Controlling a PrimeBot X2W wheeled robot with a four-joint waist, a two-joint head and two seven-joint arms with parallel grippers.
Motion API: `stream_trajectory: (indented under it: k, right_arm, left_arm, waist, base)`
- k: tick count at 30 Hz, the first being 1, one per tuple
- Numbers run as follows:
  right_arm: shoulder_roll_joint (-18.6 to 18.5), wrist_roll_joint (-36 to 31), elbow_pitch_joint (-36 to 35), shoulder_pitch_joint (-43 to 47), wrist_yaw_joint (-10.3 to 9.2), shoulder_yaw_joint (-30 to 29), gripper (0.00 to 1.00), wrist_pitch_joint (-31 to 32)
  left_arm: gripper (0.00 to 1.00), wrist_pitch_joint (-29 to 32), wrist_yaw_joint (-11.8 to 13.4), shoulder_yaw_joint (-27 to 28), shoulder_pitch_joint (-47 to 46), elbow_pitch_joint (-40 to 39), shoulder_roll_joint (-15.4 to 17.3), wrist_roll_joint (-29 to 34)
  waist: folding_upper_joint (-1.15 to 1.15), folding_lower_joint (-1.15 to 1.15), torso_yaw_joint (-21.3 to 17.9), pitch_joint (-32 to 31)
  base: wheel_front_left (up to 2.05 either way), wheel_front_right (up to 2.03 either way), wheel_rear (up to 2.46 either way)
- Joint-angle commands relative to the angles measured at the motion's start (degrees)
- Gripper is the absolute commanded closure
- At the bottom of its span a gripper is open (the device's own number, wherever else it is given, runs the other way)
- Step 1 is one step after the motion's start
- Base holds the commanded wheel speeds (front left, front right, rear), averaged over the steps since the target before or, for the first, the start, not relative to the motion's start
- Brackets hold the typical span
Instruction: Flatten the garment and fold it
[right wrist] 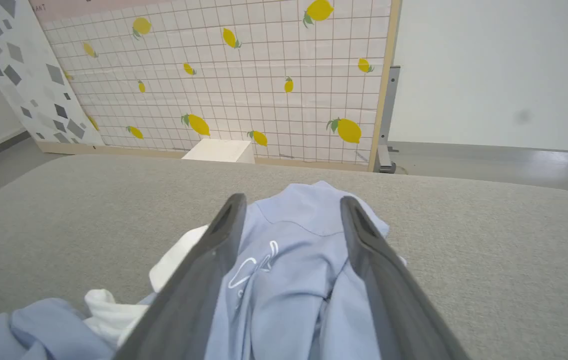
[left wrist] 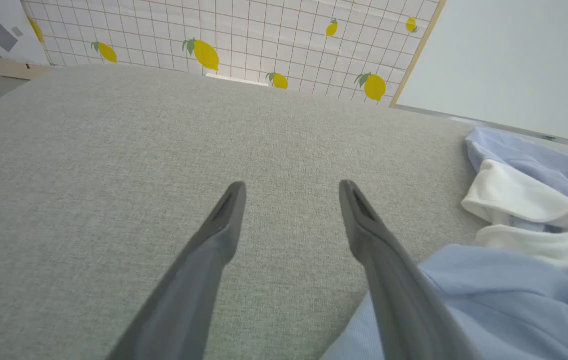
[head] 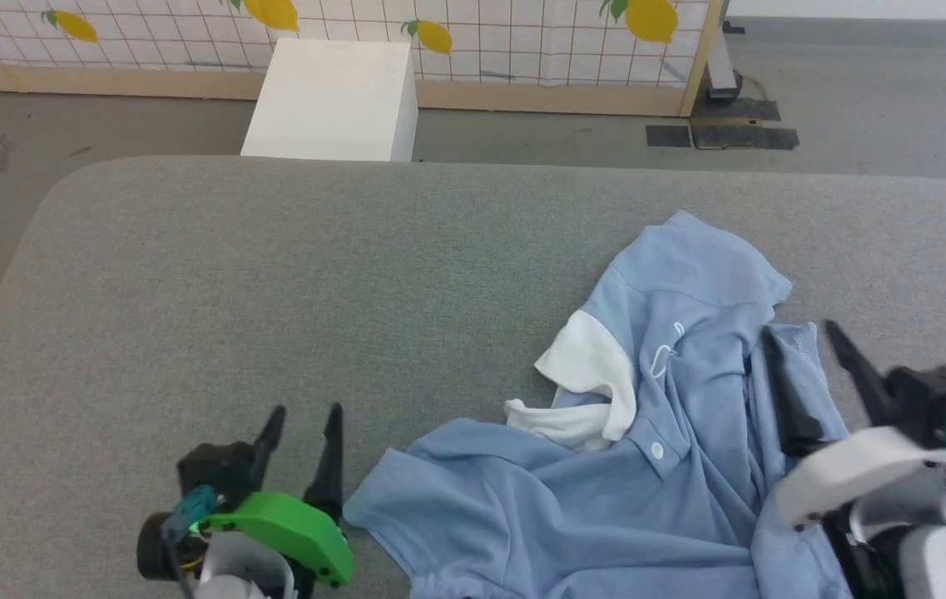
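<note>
Well, the light blue short-sleeved polo shirt of soft knit (head: 572, 507) lies crumpled on the grey fabric-covered counter (head: 273, 274), bunched and creased rather than spread flat. Its white collar (head: 593, 366) is flopped open on the shirt's left side. The white script logo (head: 666, 349) sits just right of the collar, and the small white button (head: 657, 450) is on the placket nearer the robot.

The robot's right hand (head: 799, 330) is over the right part of the shirt. Its two long dark fingers are spread wide apart and grip nothing, with blue cloth and the logo showing between them. Whether the fingertips touch the fabric I cannot tell.

The left hand (head: 306, 410) is just beside the shirt's left edge, over bare counter. Its fingers are also apart and empty, and the nearer one is close against the blue hem.

Beyond the shirt, past the counter's far edge, a plain white box (head: 331, 100) stands on the grey floor (head: 855, 91). It is in front of a white gridded panel printed with yellow lemons (head: 522, 42).
</note>
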Motion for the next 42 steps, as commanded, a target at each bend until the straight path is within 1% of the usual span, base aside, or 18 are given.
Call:
stream_trajectory:
  k: [1, 4, 8, 16, 21, 22, 23, 24, 28, 29, 32, 35, 38, 40, 42]
  right_arm:
    - [0.29, -0.48, -0.16, 1.19, -0.08, -1.76, 0.0, -1.0]
    - [0.32, -0.27, 0.38, 2.61, -0.08, -4.83, 0.0, -1.71]
    - [0.33, 0.6, 0.86, 3.27, -0.08, -6.63, 0.0, -2.24]
    - [0.34, 1.96, 1.56, 3.26, -0.08, -6.67, 0.0, -2.67]
    - [0.34, 2.47, 1.83, 3.09, -0.08, -6.05, 0.0, -2.64]
    - [0.34, 2.43, 1.8, 3.04, -0.08, -6.05, 0.0, -2.6]
    - [0.34, 2.34, 1.74, 2.98, -0.08, -6.08, 0.0, -2.57]
    - [0.34, 2.1, 1.63, 2.91, -0.08, -6.04, 0.0, -2.48]
    - [0.34, 1.19, 1.56, 2.16, -0.08, -5.81, 0.0, -1.85]
    - [0.34, 0.86, 1.53, 1.81, -0.08, -5.74, 0.0, -1.74]
    - [0.34, -0.82, 1.8, 0.01, -0.08, -5.54, 0.0, -1.1]
    - [0.34, -2.21, 3.37, -3.2, -0.08, -5.26, 0.0, -0.5]
    - [0.27, -3.36, 7.24, -8.44, -0.08, -5.09, 0.0, 0.53]
    - [0.02, -2.33, 10.8, -12.81, -0.08, -5.34, 0.0, 1.13]
    - [-1.33, -2.07, 15.15, -17.58, -0.08, -5.3, 0.0, 2.24]
  left_arm:
    - [0.0, 1.83, -0.57, -0.85, 0.69, 0.69, 0.6, 0.19]
    - [0.0, 7.36, -0.97, -2.93, 0.96, 1.67, 1.01, 0.09]
    - [0.0, 15.1, -0.95, -4.01, 1.73, 2.01, 1.05, -1.38]
    - [0.0, 30.79, 2.9, -4.18, 4.95, -1.16, 1.72, -3.11]
    - [0.0, 39.84, 3.41, -5.59, 7.0, -3.57, 1.92, -4.57]
    - [0.64, 41.24, 3.52, -5.78, 7.37, -4.42, 2.0, -4.82]
    - [0.86, 41.51, 3.75, -5.66, 7.54, -5.37, 2.01, -4.97]
    - [1.0, 41.33, 4.02, -5.48, 7.63, -6.44, 2.13, -4.91]
    - [1.0, 37.14, 5.92, -3.54, 7.34, -8.85, 3.25, -3.41]
    - [1.0, 35.26, 6.66, -2.56, 7.05, -9.42, 3.37, -3.16]
    - [1.0, 27.32, 9.92, 1.48, 6.14, -11.16, 3.58, -2.04]
    - [1.0, 21.93, 11.88, 4.88, 5.45, -11.72, 4.2, -1.87]
    - [1.0, 18.69, 12.41, 6.92, 4.39, -11.06, 4.89, -2.21]
    - [1.0, 18.01, 12.47, 7.19, 3.43, -10.28, 4.99, -2.38]
    - [1.0, 17.33, 12.31, 7.21, 2.09, -9.69, 4.9, -2.68]
  waist:
    - [0.0, 0.0, -0.18, 0.25]
    - [0.0, 0.0, -0.77, 0.64]
    - [0.0, 0.0, -1.95, 1.05]
    - [0.0, 0.0, -3.64, 1.71]
    - [0.0, 0.0, -3.74, 2.08]
    - [0.0, 0.0, -3.71, 2.14]
    - [0.0, 0.0, -3.64, 2.2]
    - [0.0, 0.0, -3.51, 2.28]
    - [0.0, 0.0, -2.74, 2.53]
    - [0.0, 0.0, -2.48, 2.58]
    - [0.0, 0.0, -1.4, 2.73]
    - [0.0, 0.0, -0.21, 3.2]
    - [0.0, 0.0, 1.23, 4.25]
    - [0.0, 0.0, 2.41, 5.37]
    - [0.0, 0.0, 3.82, 6.84]
  base:
    - [0.0, 0.0, 0.0]
    - [0.0, 0.0, 0.0]
    - [0.0, 0.0, 0.0]
    - [0.0, 0.0, 0.0]
    - [0.0, 0.0, 0.0]
    - [0.0, 0.0, 0.0]
    - [0.0, 0.0, 0.0]
    - [0.0, 0.0, 0.0]
    - [0.0, 0.0, 0.0]
    - [0.0, 0.0, 0.0]
    - [0.0, 0.0, 0.0]
    - [0.0, 0.0, 0.0]
    - [0.0, 0.0, 0.0]
    - [0.0, 0.0, 0.0]
    - [0.0, 0.0, 0.0]
